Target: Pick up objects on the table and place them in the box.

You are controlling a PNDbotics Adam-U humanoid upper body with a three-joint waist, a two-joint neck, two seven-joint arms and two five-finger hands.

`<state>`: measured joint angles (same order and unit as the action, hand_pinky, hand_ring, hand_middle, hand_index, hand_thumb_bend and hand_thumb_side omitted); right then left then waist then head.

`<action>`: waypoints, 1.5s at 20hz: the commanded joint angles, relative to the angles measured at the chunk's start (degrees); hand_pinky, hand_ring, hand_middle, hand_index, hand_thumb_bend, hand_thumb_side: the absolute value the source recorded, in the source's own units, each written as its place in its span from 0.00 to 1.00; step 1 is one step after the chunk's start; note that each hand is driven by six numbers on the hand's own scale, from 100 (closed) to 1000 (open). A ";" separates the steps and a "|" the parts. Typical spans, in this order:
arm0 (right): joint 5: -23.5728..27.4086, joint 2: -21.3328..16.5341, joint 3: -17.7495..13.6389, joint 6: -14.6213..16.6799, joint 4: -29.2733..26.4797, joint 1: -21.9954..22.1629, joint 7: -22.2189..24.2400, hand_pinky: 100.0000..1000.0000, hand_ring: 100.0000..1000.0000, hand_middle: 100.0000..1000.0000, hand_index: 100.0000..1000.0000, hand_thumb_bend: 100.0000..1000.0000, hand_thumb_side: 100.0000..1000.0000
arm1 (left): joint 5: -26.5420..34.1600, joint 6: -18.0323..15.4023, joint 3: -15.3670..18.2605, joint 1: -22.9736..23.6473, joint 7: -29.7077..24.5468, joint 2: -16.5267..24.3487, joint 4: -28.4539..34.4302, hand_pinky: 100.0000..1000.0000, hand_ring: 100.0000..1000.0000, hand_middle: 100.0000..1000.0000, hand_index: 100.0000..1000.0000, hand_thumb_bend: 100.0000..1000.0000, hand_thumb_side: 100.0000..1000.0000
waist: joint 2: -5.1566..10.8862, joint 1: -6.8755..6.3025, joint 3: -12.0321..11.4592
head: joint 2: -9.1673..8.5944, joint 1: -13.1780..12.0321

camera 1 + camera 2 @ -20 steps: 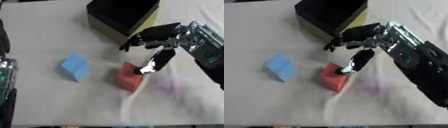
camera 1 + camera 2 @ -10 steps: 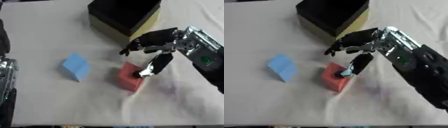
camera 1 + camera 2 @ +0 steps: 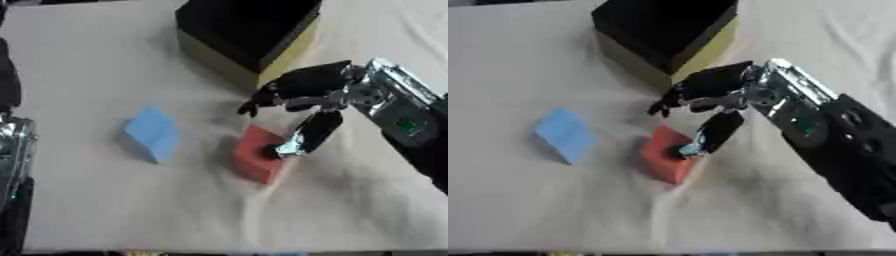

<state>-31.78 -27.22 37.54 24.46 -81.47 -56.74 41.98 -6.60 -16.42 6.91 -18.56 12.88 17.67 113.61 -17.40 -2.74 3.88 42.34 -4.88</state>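
Here the right hand [image 3: 306, 95] reached in from the right side and hung just above the red block [image 3: 260, 159], which lay on the white cloth-covered table [image 3: 105, 210]. The thumb [image 3: 308, 135] pointed down, and its tip touched the block's upper right edge. The other fingers [image 3: 271, 95] were spread out in a loose curve above and beyond the block, toward the box, and did not close on anything. So the hand stood wide, with only the thumb in contact and no pinch on the block.

The red block sat a little in front of the box [image 3: 249, 35], nearer the robot, and looked slightly tilted on the wrinkled cloth. The box was black with a yellow lower band and stood at the far side of the table, its opening dark; what was inside could not be made out. The blue block [image 3: 152, 133] lay to the left of the red block, well apart from it and farther from the box, resting on the cloth untouched.

Part of the left arm [image 3: 13, 165] showed along the left edge, far to the left of the box; its hand could be seen only in part, in the left eye view.
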 commanded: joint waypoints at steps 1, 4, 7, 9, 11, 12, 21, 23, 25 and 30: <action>1.50 -1.62 0.27 10.53 -1.16 -1.58 9.99 0.78 0.87 0.75 1.00 0.23 0.79 | -0.14 0.05 0.09 -0.14 -0.25 1.19 0.98 0.65 0.69 0.64 0.66 0.00 0.87 | 1.57 0.10 0.01 | 0.82 -0.18; 2.54 -2.18 -0.09 10.08 -1.52 -1.33 9.99 0.78 0.86 0.75 1.00 0.22 0.78 | -0.17 0.18 0.08 0.08 -0.28 1.25 0.98 0.65 0.69 0.64 0.66 0.00 0.87 | 1.81 0.22 0.07 | 1.22 -0.36; 3.69 -2.70 -0.24 9.50 -2.15 -1.16 9.99 0.78 0.86 0.74 1.00 0.21 0.78 | -0.20 0.37 0.03 0.33 -0.34 1.36 0.98 0.65 0.69 0.64 0.66 0.00 0.87 | 2.29 0.49 0.24 | 1.70 -0.35; 4.30 -2.86 -0.04 9.31 -2.37 -1.05 9.99 0.78 0.86 0.74 1.00 0.20 0.78 | -0.19 0.48 -0.05 0.42 -0.45 1.41 0.98 0.65 0.69 0.64 0.66 0.00 0.87 | 2.63 0.66 0.31 | 1.76 -0.31; 4.55 -2.95 0.27 9.29 -2.32 -0.75 9.99 0.78 0.86 0.74 1.00 0.21 0.78 | -0.18 0.51 -0.06 0.53 -0.55 1.43 0.98 0.65 0.69 0.64 0.66 0.00 0.87 | 2.85 0.72 0.28 | 1.77 -0.23; 4.64 -2.88 0.62 9.38 -2.18 -0.57 9.99 0.78 0.86 0.74 1.00 0.21 0.77 | -0.17 0.53 -0.05 0.58 -0.58 1.44 0.98 0.65 0.69 0.64 0.66 0.00 0.87 | 2.91 0.72 0.26 | 1.78 -0.19; 3.43 -1.49 2.17 10.70 -1.30 0.75 9.99 0.79 0.83 0.74 1.00 0.23 0.74 | -0.10 0.57 -0.21 0.76 -1.16 1.39 0.98 0.65 0.69 0.64 0.66 0.00 0.86 | 2.77 0.57 0.33 | 1.78 0.18; 2.80 -1.36 2.03 10.94 -1.36 0.98 9.99 0.79 0.83 0.74 1.00 0.23 0.74 | -0.08 0.55 -0.24 0.75 -1.24 1.37 0.98 0.65 0.69 0.64 0.66 0.00 0.86 | 2.75 0.55 0.34 | 1.78 0.21; 2.43 -1.23 2.02 11.17 -1.36 1.10 9.99 0.79 0.83 0.74 1.00 0.25 0.77 | -0.07 0.54 -0.24 0.76 -1.27 1.35 0.98 0.64 0.69 0.64 0.66 0.00 0.86 | 2.71 0.51 0.34 | 1.78 0.28; -1.84 -0.15 1.96 13.27 -2.52 1.78 9.99 0.77 0.82 0.73 1.00 0.33 0.83 | -0.04 0.52 -0.23 0.79 -1.29 1.22 0.98 0.64 0.69 0.63 0.66 0.00 0.86 | 2.23 0.09 0.38 | 1.43 0.38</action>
<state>-32.45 -27.18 40.23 25.77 -82.76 -54.16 40.67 -6.60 -15.81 6.56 -17.54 11.81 17.72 113.61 -16.07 -2.71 4.25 43.79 -4.57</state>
